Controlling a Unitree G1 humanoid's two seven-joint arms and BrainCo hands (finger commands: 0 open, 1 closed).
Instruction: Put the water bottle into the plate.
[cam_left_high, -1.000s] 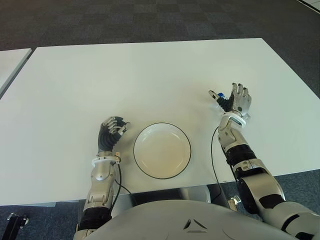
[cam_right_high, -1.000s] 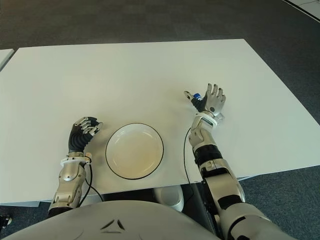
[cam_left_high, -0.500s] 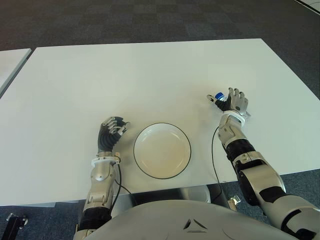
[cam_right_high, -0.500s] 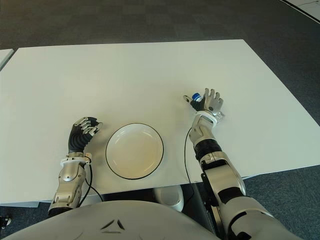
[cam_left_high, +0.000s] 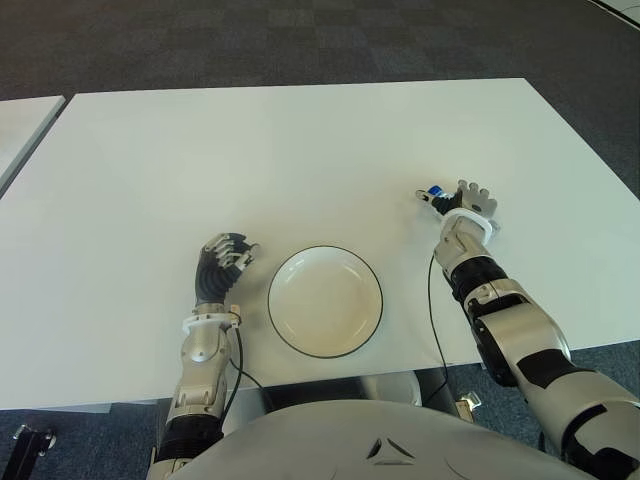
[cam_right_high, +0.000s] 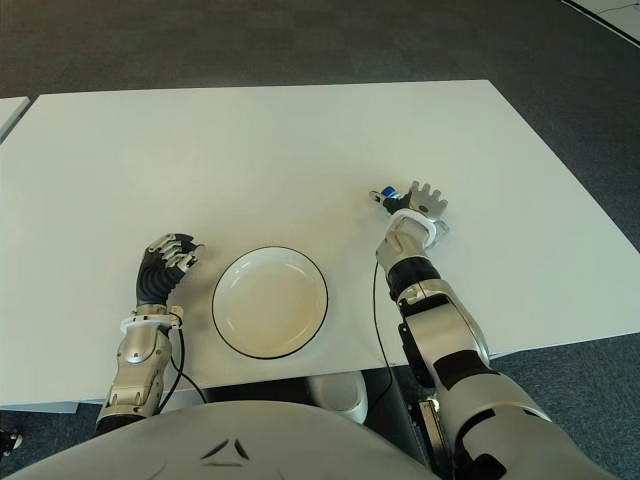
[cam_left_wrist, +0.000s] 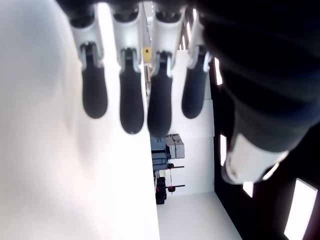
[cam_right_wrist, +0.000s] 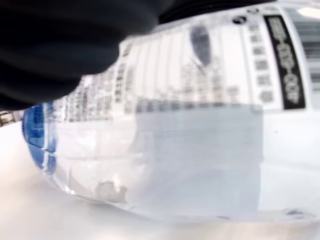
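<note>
Dark chequered carpet surrounds a white table (cam_left_high: 300, 150), and part of a second pale table (cam_left_high: 20, 125) shows past its left edge. On the white table, near the robot's edge and roughly in front of its body, sits a round white plate (cam_left_high: 324, 301) with a thin dark rim; nothing lies in it.

Well to the right of the plate and a little farther from the robot, the right hand (cam_left_high: 463, 203) is low over the table, its back turned upward and its fingers over the water bottle (cam_right_wrist: 165, 145). From the eye views little more than the blue cap (cam_left_high: 435, 192) is visible, poking out on the side of the hand that faces the plate. The right wrist view fills with the bottle's clear body, its white printed label and the blue cap at 1 end, lying on its side against the white surface with the dark palm close above it. Whether the fingers actually press on the bottle cannot be told, so it is not certain whether it is grasped.

The left hand (cam_left_high: 224, 262) shows just left of the plate, apart from its rim. Its 4 dark fingertips (cam_left_wrist: 131, 100) hang loosely curled side by side and hold nothing.
</note>
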